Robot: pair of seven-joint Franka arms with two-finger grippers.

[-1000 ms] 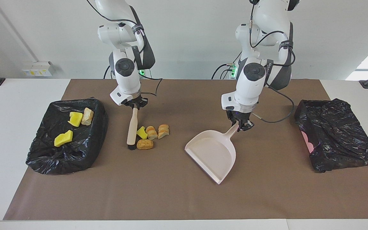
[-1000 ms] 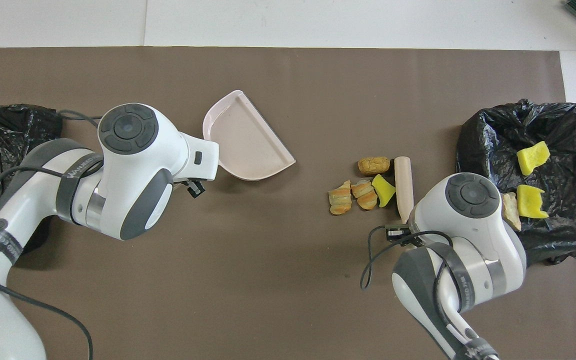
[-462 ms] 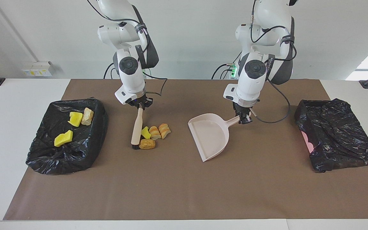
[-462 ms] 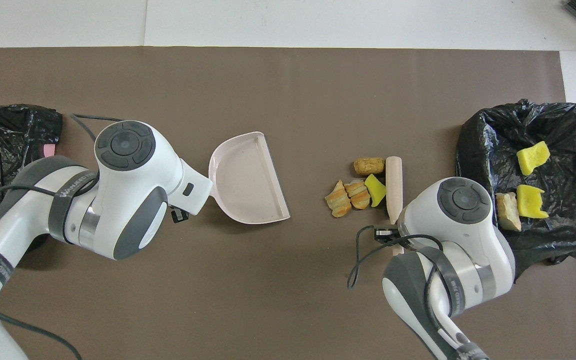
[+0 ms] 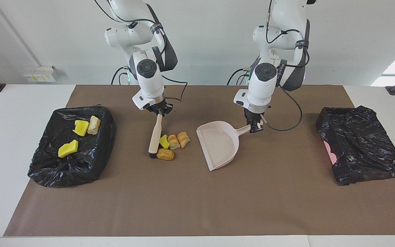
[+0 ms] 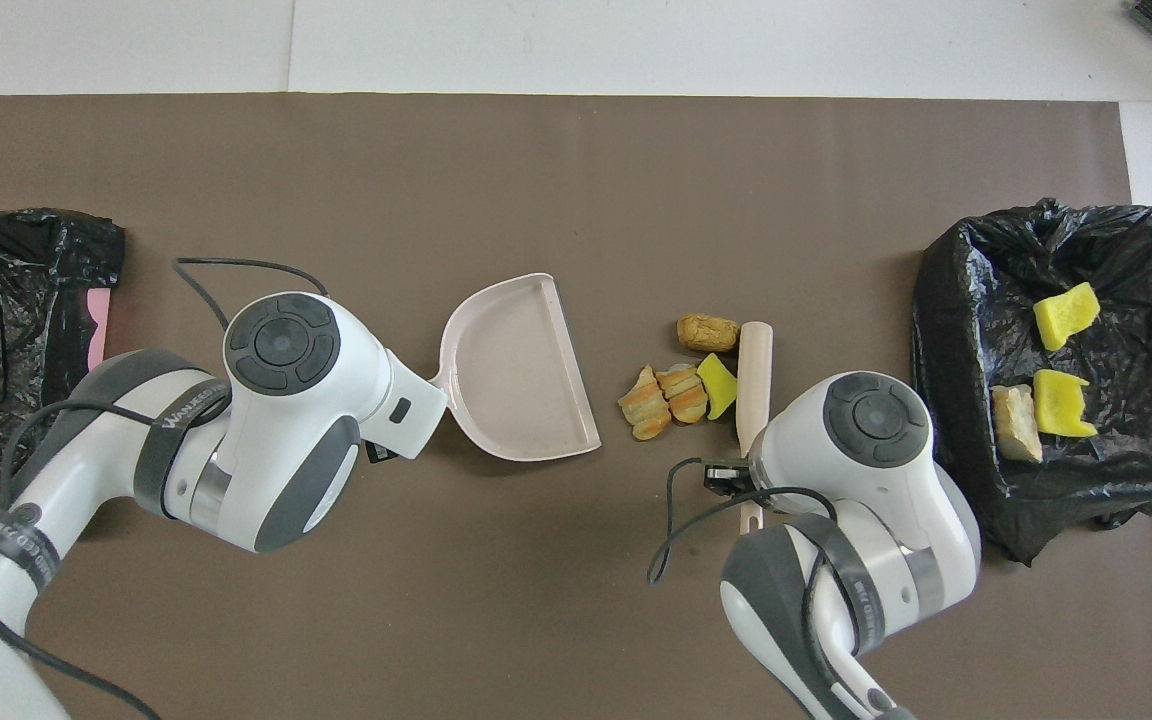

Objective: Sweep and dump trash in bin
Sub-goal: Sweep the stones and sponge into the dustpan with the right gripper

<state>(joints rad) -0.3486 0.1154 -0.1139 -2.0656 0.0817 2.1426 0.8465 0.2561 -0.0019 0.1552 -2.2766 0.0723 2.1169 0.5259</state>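
Observation:
My right gripper (image 5: pixel 159 111) is shut on the handle of the beige brush (image 5: pixel 155 135), whose bristle end rests on the mat. Against the brush lies loose trash: a yellow sponge piece (image 5: pixel 164 141) and three bread-like lumps (image 5: pixel 173 141) (image 5: pixel 183 138) (image 5: pixel 165 154). My left gripper (image 5: pixel 255 124) is shut on the handle of the beige dustpan (image 5: pixel 218 145), whose open mouth faces the pile a short gap away. The black-lined bin (image 5: pixel 105 137) at the right arm's end holds two yellow pieces (image 5: pixel 68 148) and a lump (image 5: pixel 94 124). In the overhead view the wrists hide both grippers.
A second black-bagged bin (image 5: pixel 362 144) with a pink patch showing sits at the left arm's end of the table. The brown mat (image 5: pixel 197 206) covers the working area, with white table around it. Cables hang from both wrists.
The right arm has pushed the brush and trash pile toward the dustpan. The left arm has brought the dustpan closer to the pile and turned its mouth toward it.

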